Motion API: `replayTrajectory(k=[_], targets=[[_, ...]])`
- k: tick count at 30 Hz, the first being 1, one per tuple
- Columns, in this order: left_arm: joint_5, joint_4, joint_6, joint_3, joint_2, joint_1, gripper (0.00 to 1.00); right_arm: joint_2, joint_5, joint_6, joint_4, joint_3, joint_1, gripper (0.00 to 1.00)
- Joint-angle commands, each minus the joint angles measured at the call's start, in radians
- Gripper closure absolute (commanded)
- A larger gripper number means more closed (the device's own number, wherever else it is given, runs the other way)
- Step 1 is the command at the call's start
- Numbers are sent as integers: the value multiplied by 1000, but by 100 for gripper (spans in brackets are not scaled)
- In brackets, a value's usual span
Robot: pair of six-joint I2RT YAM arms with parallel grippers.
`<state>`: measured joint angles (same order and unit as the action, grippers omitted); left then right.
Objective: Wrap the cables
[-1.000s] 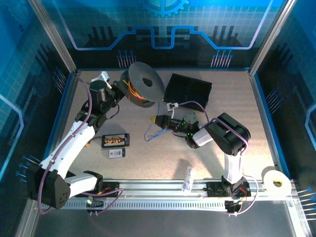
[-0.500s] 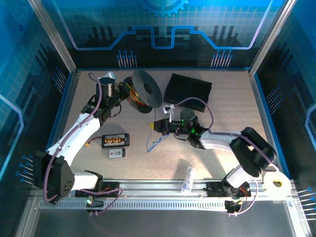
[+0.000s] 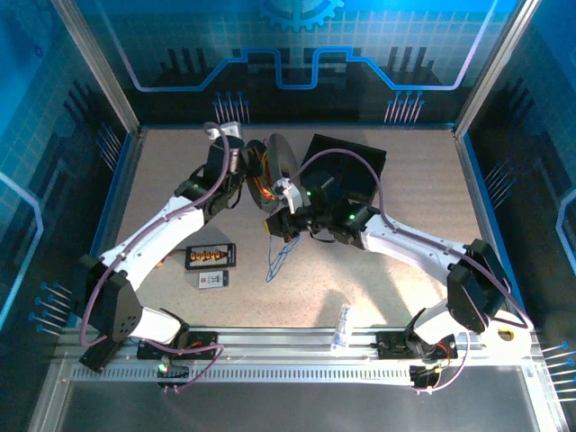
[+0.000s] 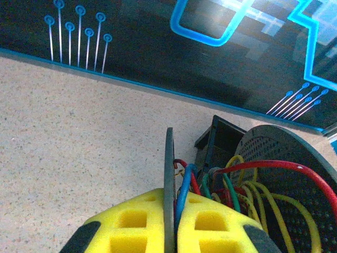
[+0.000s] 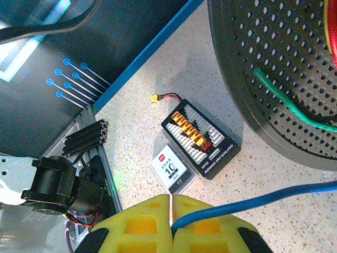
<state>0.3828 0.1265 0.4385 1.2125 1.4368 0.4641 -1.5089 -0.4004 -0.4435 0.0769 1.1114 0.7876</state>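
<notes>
Reaching from the lower left of the overhead view, the left arm stretches diagonally up to the centre top, where the left gripper [image 3: 241, 167] meets the black perforated spool [image 3: 277, 160]. In the left wrist view the left gripper [image 4: 169, 211] is clenched on the thin edge of one flange of the spool [image 4: 287, 174], its yellow pads [image 4: 131, 226] pressed against either side. The cables [image 4: 231, 184], red, yellow, blue and green, sit bunched on the hub just right of that flange.

The right arm rises from the lower right, bends at an elbow near the right edge and extends low and long toward the centre. The right gripper [image 3: 282, 220] sits just below the spool. The right wrist view shows the right gripper [image 5: 172, 211] squeezed on a blue cable [image 5: 253, 203], which runs off to the right edge. Overhead, that blue cable [image 3: 277, 258] droops to the table [image 3: 405, 153]. A green cable [image 5: 295, 113] lies across the spool's flange [image 5: 263, 68]. A black connector board [image 5: 200, 142] lies beside a white card [image 5: 171, 168].
</notes>
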Motion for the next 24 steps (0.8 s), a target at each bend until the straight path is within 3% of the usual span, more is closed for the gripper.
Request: replayTrajectory(k=[1, 5, 9, 13, 18, 24], targets=[[150, -115, -103, 20, 13, 10, 100, -5, -90, 38, 64, 59, 1, 100], [130, -123, -98, 1, 16, 10, 100, -36, -132, 17, 28, 22, 5, 94], [126, -126, -97, 4, 35, 10, 100, -51, -132, -7, -50, -78, -1, 67], [124, -144, -94, -10, 56, 9, 100, -40, -128, -22, -99, -182, -37, 55], [122, -148, -85, -21, 56, 8, 100, 4, -123, -10, -101, -276, -89, 43], [118, -115, -64, -5, 31, 8, 100, 109, -61, 34, -125, -366, -100, 37]])
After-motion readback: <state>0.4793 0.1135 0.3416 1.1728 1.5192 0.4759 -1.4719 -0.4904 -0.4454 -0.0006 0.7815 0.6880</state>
